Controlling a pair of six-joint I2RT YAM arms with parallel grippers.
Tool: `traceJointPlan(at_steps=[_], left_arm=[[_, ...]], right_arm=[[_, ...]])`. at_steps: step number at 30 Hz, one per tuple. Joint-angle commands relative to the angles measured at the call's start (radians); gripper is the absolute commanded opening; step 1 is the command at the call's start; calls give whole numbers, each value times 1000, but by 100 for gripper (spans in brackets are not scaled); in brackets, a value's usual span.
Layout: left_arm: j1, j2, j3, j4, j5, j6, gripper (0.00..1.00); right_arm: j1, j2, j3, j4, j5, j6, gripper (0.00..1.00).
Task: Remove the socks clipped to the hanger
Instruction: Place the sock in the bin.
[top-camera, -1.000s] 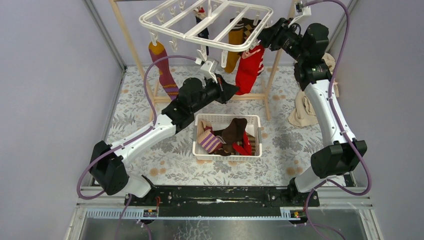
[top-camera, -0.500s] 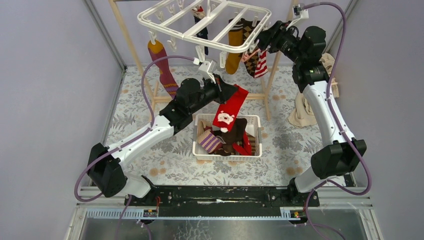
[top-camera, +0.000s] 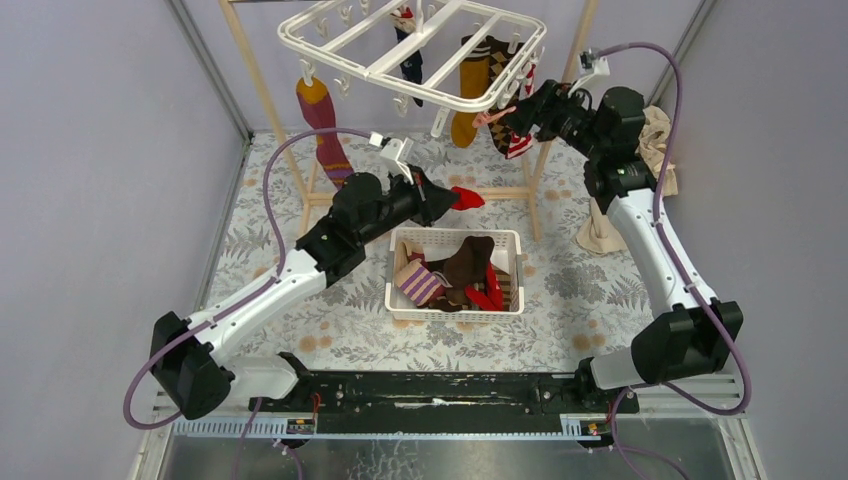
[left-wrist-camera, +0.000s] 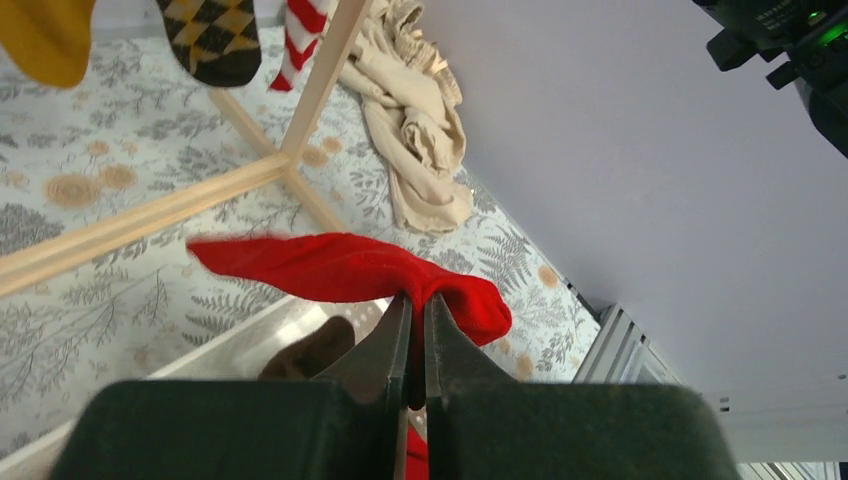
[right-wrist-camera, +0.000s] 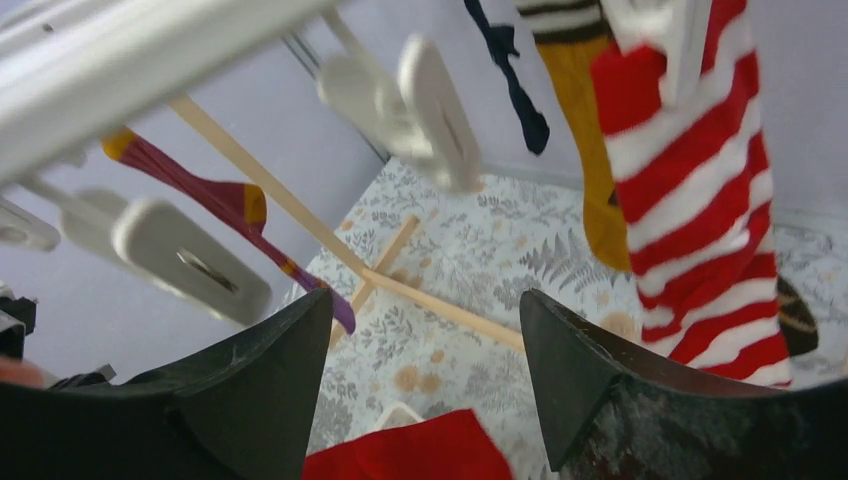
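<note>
The white hanger (top-camera: 330, 50) hangs at the top with socks clipped to it: a purple-striped one (top-camera: 322, 125), a navy one (top-camera: 408, 62), a mustard one (top-camera: 470, 85), a brown argyle one and a red-white striped one (top-camera: 520, 143). My left gripper (top-camera: 447, 197) is shut on a red sock (top-camera: 466, 197), held above the far rim of the basket; in the left wrist view the sock (left-wrist-camera: 340, 270) sticks out on both sides of the gripper (left-wrist-camera: 416, 300). My right gripper (top-camera: 510, 118) is open and empty beside the striped sock (right-wrist-camera: 700, 190), under the hanger's clips (right-wrist-camera: 440, 110).
A white perforated basket (top-camera: 400, 305) with several socks stands mid-table. A wooden pole frame (top-camera: 535, 170) carries the hanger. Tan cloth (top-camera: 605, 220) lies at the right by the wall. Grey walls close in on both sides.
The red sock has come off the hanger and my left gripper now holds it above the far rim of the basket. My right gripper has drawn away from the hanger's edge.
</note>
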Motion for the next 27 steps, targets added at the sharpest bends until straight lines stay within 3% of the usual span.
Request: traceJointPlan(at_steps=[1, 7, 17, 27], left_arm=[[4, -42, -52, -36, 6, -17, 0], [-5, -51, -128, -43, 0, -39, 0], [-33, 27, -228, 15, -15, -55, 9], [-138, 148, -191, 16, 13, -39, 40]], right_arm=[[10, -83, -91, 32, 7, 0, 77], [10, -154, -202, -20, -11, -17, 77], [61, -226, -351, -139, -4, -71, 73], [189, -226, -375, -270, 93, -138, 71]])
